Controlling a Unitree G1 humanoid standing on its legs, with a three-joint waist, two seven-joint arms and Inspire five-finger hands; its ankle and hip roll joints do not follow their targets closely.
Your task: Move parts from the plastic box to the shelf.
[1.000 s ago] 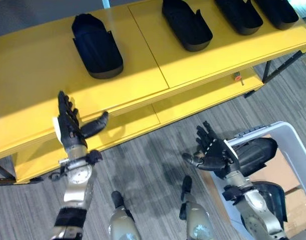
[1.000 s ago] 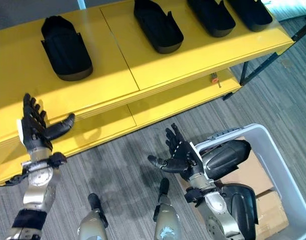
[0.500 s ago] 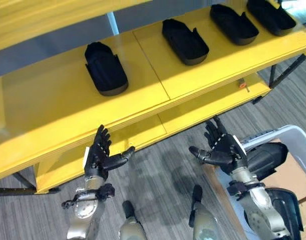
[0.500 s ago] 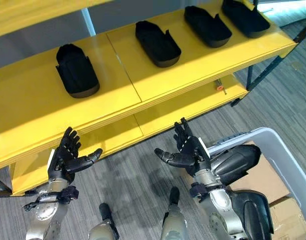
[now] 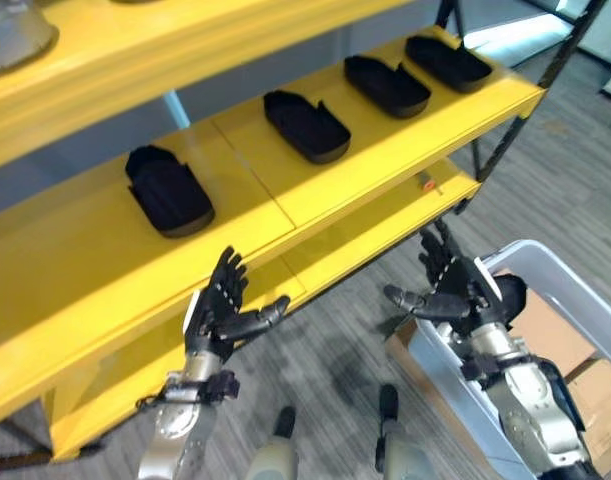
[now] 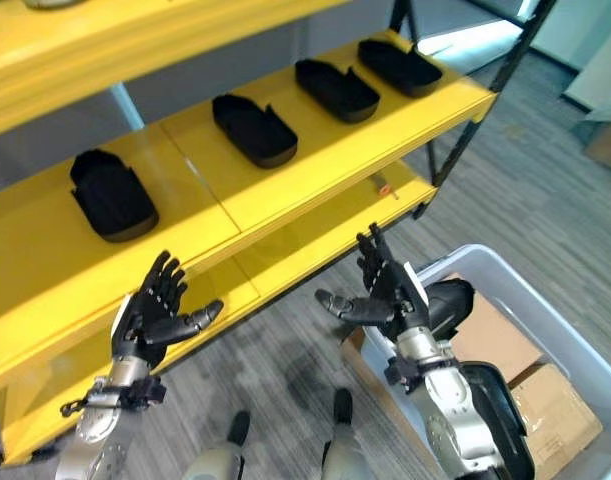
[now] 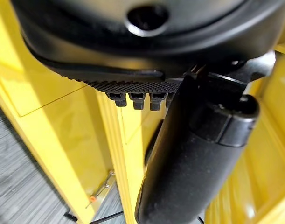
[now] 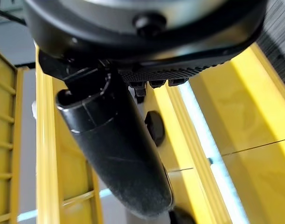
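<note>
Both hands empty: left hand (image 5: 223, 312) held palm-inward with straight, spread fingers in front of the yellow metal shelf (image 5: 85, 262), near its middle deck's front edge; right hand (image 5: 453, 290) likewise wide open, raised above the near rim of the pale grey plastic box (image 5: 573, 291) on the floor at the robot's right. Nothing is gripped by either.

Four black boat-shaped moulded parts (image 5: 170, 190) already sit in a row on the shelf's middle deck, spaced apart. More dark rounded parts (image 6: 447, 303) lie inside the box, just behind the right hand, beside brown cardboard packing (image 6: 495, 340).

Step, as I judge it: between placements, hands free, another pick due. Next move likely calls for the right hand to turn back and drop into the box, curl round the nearest dark part, lift it clear of the rim, then carry it to bare shelf space.

Obstacles: box rim sits close under the right hand; black diagonal shelf brace (image 5: 507, 130) at the shelf's right end; lower shelf deck (image 5: 385, 222) juts out toward the box.
</note>
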